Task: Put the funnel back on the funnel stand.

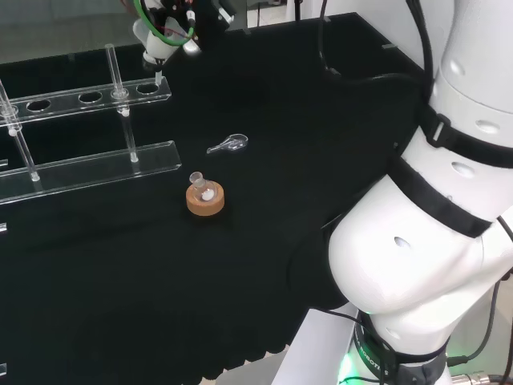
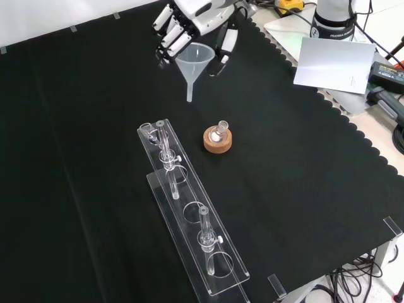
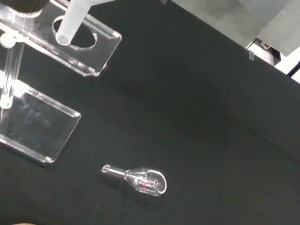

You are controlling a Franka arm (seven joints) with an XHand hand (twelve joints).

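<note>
While the hand (image 2: 196, 22) hangs at the top of the front view, its fingers (image 2: 172, 35) and thumb are curled round the cone of a clear funnel (image 2: 192, 63), which it holds upright with the spout pointing down, clear of the black cloth (image 2: 303, 177). Seen from the wrist, the spout tip (image 3: 70, 26) overlaps the round end hole of the clear funnel stand (image 3: 89, 44), but is still well off the stand; it has not entered the hole. From the head view the hand (image 1: 164, 36) and funnel tip only appear to be at the right end of the stand's (image 1: 88, 100) upper plate, near an upright post. In the front view the stand (image 2: 189, 214) runs down the cloth with a row of holes and two posts. A cork ring (image 2: 218, 139) stands to the right of the stand, apart from it, with a small flask (image 2: 221, 128) seated in it. A small clear glass scoop (image 1: 229, 144) lies on its side on the cloth beyond the stand's end.
</note>
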